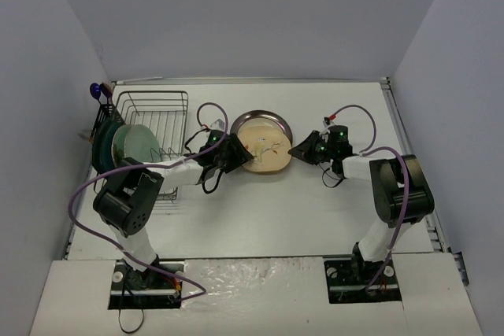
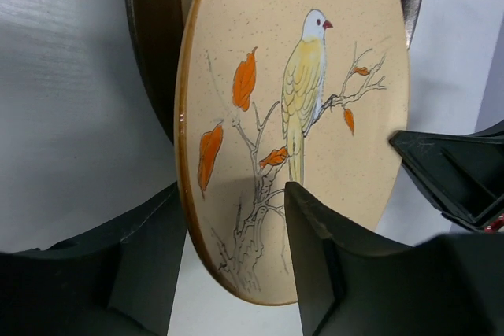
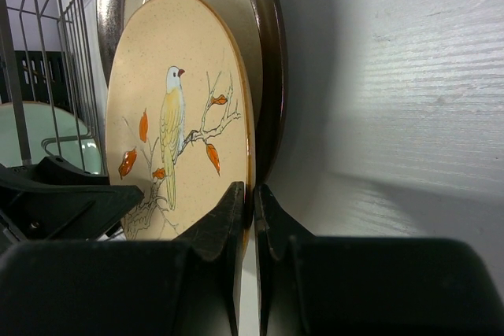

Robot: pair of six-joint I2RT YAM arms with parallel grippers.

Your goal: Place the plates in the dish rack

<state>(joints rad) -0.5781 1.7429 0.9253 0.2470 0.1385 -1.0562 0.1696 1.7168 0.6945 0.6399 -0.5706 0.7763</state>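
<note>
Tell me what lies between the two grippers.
The cream bird plate, lying on the brown-rimmed plate, sits between the left gripper and the right gripper, each at its edge; clearest in the top view.

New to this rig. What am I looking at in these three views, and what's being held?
Two robot arms are bolted at the table's near edge. The top view looks down from behind them; the other two come from cameras on each wrist. On the table: a wire dish rack already holding plates, and a bird plate lying on a brown-rimmed plate. The left gripper straddles the bird plate's edge, jaws open. The right gripper pinches its opposite rim, jaws nearly shut.
</note>
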